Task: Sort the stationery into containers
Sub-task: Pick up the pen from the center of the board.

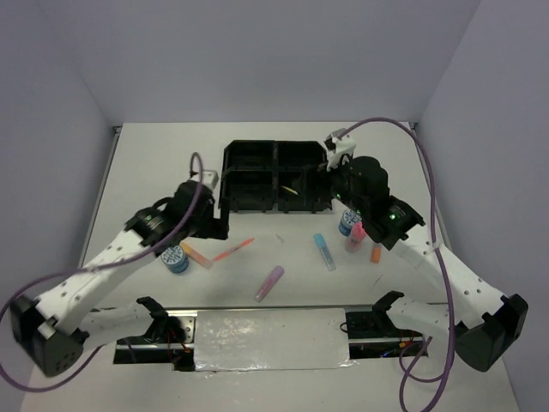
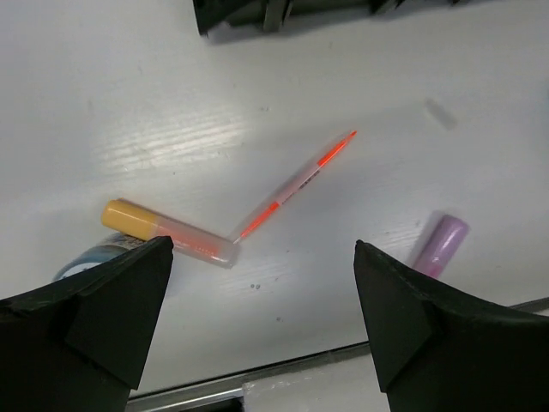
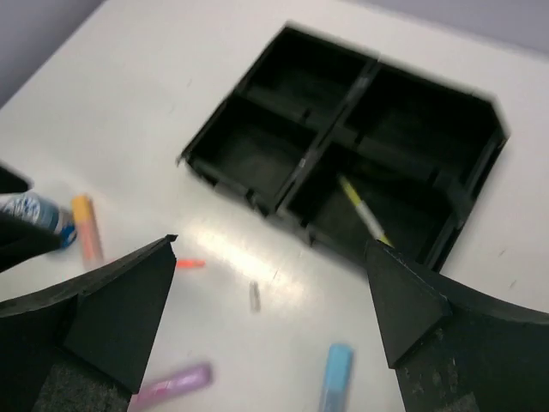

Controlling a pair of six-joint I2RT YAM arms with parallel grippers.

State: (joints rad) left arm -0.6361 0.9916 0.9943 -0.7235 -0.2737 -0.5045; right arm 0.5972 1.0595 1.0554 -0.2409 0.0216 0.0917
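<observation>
A white bench [image 1: 154, 159] sits enclosed on three sides by plain, pale lavender walls [image 1: 257, 51]. A glossy, reflective sheet [image 1: 270, 339] lies flat along the bench's near edge, catching the overhead light, and soft glare streaks the white surface.

Pastels are dotting a white table [image 1: 154, 163], with a black tray [image 1: 227, 182] sitting behind them.
A yellow pen [image 3: 362, 210] is showing bright against the tray's black. Out on the white, an orange marker [image 2: 163, 227] is fading into a clear end. A thin pen [image 2: 296, 184] is glowing red-pink through a frosted barrel. A purple marker [image 1: 269, 283] and a light blue marker [image 1: 324, 251] are looking soft and chalky. One tub and another tub are showing blue and white, and a bottle [image 1: 355, 238] is wearing a pink cap. The arms [image 1: 94, 275] are gleaming white and black, trailing purple cables [image 1: 429, 189].
</observation>
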